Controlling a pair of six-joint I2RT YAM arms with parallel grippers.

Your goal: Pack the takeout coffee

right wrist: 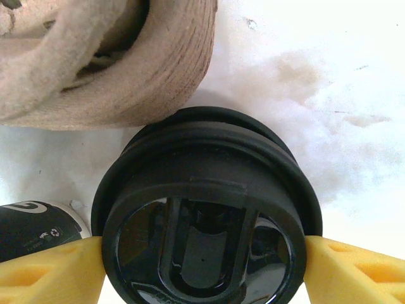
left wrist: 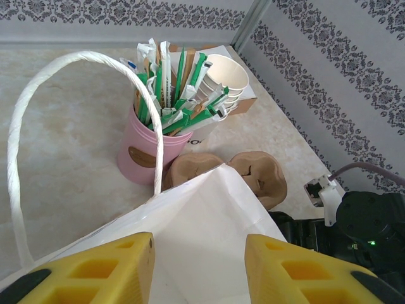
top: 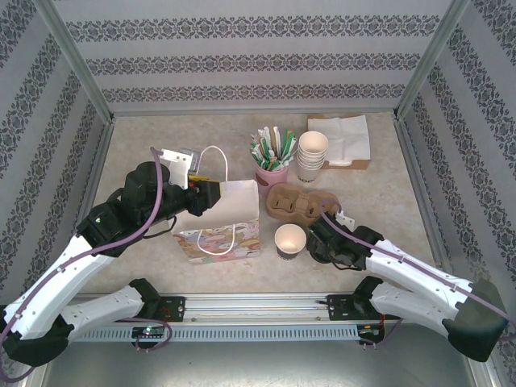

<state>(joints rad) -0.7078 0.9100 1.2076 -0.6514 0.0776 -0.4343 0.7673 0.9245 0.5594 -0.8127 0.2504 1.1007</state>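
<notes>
right tool (right wrist: 202, 266) is clamped on the black lid (right wrist: 209, 209) by its sides, down near the desk (top: 161, 145), with the open coffee cup (top: 290, 239) just beside it on the left. left tool (left wrist: 199, 272) is part open over the paper bag's mouth past the cup. looks like capping: lift the lid, centre it on the cup, press down evenly.

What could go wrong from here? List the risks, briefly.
1. The right gripper pinches the black lid only by its edges; it could slip or tilt.
2. The open cup stands close to the paper bag and pulp carrier; a swing might topple it.
</notes>
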